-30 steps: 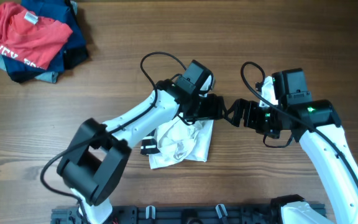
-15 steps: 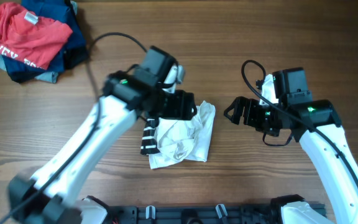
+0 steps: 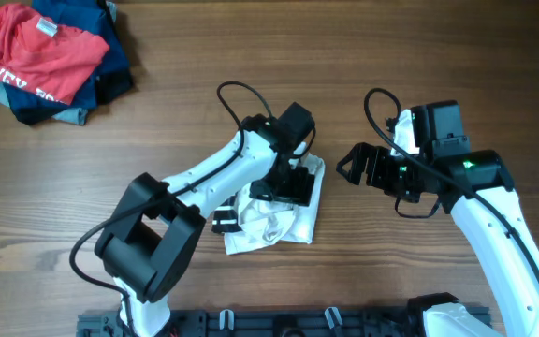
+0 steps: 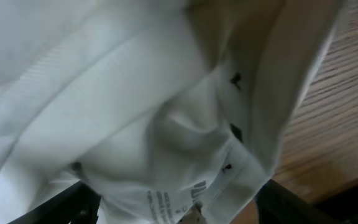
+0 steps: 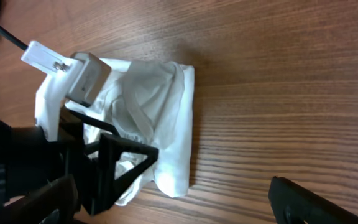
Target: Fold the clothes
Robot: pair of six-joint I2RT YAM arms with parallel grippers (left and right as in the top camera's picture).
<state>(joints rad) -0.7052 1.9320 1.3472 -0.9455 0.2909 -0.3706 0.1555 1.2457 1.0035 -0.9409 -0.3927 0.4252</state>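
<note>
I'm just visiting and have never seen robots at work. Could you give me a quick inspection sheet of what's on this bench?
Surface: brown wooden table, bare around the work.
Job's things: white shirt, crumpled in a rough bundle at centre, printed label showing in the left wrist view.
Clutter: red T-shirt lying on navy garments, far left corner.
Grippers: left gripper down at the shirt, fingers spread with cloth between them; right gripper beside the shirt over bare wood, fingers wide apart, empty.
Cables: black cable loops on the left arm and right arm.
Surroundings: black rail along the near edge.
</note>
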